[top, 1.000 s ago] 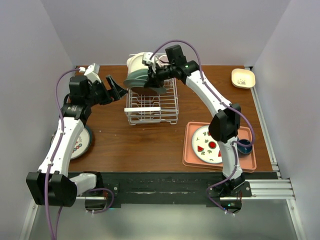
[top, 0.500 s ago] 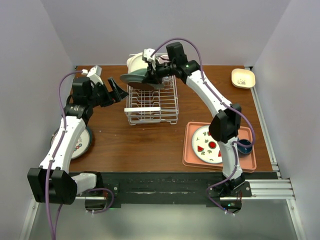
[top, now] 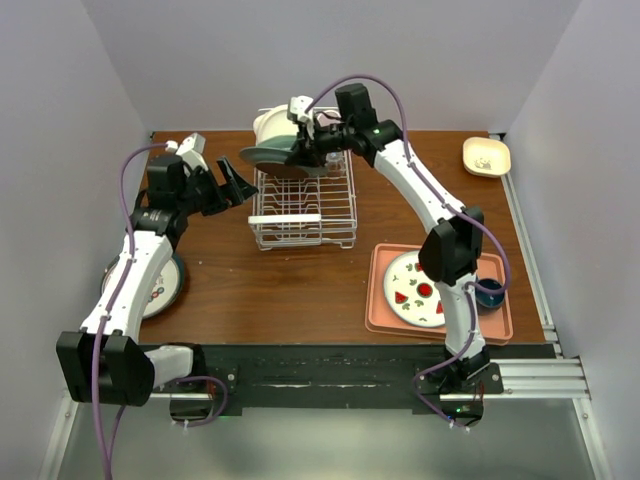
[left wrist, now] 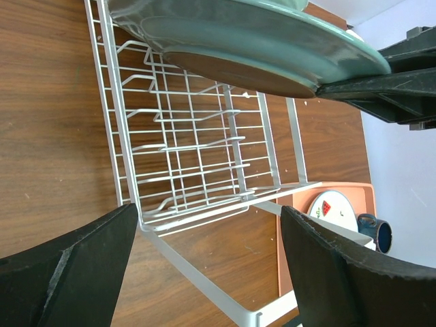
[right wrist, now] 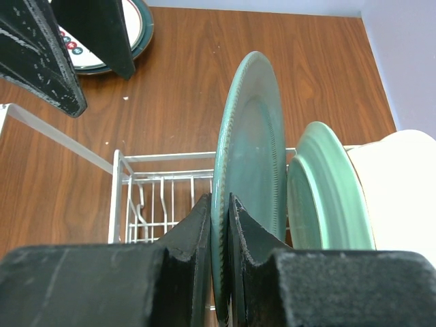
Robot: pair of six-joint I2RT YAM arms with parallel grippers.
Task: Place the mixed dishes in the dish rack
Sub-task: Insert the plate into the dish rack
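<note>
Right wrist view: the right gripper (right wrist: 219, 204) pinches the rim of a green plate (right wrist: 252, 157), held on edge over the far end of the dish rack (top: 305, 215). Just beyond it stand a second green plate (right wrist: 327, 197) and a cream dish (right wrist: 402, 191). The left gripper (top: 235, 180) hangs wide open beside the rack's left side.
</note>
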